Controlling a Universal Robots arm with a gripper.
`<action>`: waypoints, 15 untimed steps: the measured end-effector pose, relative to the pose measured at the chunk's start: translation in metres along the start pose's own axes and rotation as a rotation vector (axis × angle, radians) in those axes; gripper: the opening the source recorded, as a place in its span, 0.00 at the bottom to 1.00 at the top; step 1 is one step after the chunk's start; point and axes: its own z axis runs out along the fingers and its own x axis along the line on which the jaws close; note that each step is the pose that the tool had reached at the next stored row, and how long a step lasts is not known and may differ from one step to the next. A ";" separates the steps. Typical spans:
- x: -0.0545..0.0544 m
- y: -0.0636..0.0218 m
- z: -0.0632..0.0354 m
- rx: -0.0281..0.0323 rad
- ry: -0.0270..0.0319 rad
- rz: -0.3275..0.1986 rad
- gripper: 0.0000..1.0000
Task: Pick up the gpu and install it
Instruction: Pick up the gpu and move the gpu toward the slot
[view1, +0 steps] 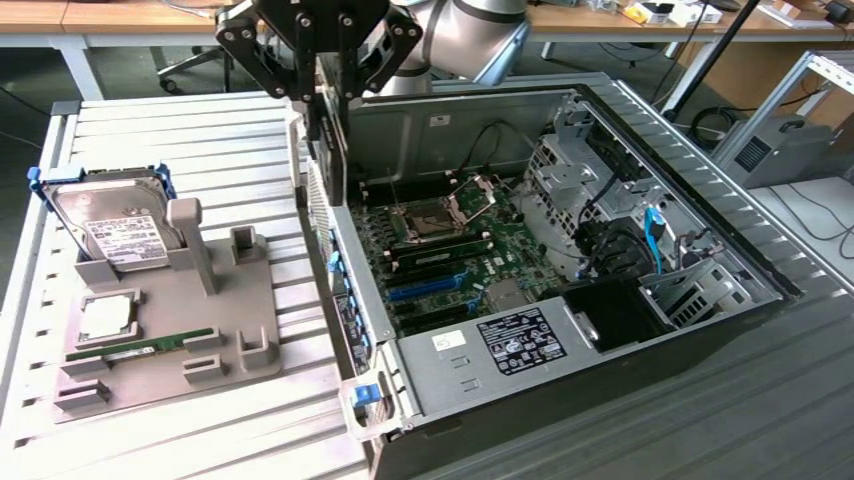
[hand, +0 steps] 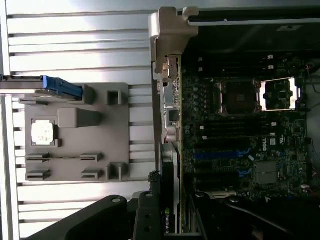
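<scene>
My gripper clamped on the gpu, jaws part closed around it, card upright over the open case edge beside the grey holder

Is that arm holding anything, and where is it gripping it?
Yes. The tool grips a thin flat graphics card, green board with black face and silver end bracket, by its upper edge; it hangs upright.

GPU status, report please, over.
Gripper shut on gpu. Gpu upright above open computer case, not seated. No obstruction seen between it and motherboard.
</scene>
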 end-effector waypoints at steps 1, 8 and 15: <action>-0.002 0.0001 0.0000 0.0001 0.0001 0.000 0.27; -0.014 0.0006 0.0004 0.0000 0.0001 0.000 0.27; -0.016 0.0008 0.0004 0.0001 0.0000 0.000 0.27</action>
